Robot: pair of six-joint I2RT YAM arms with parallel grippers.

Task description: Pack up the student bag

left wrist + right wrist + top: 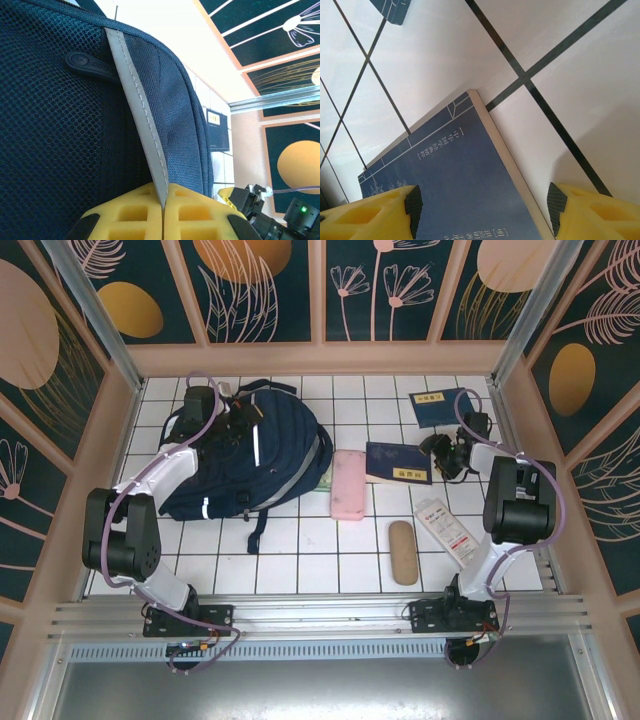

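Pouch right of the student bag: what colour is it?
Pale pink pouch beside the student bag; best in the top external view.

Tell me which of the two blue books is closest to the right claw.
The blue book beside the pink case: the open right claw sits at its edge. The other book lies farther back.

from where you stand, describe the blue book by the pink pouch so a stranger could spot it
Find the big navy student bag on the left of the white tiled table; a pink pouch lies just right of it. The blue book lies right beside that pouch, with the open right hand over its right edge. The other blue book lies farther back, away from the pouch.
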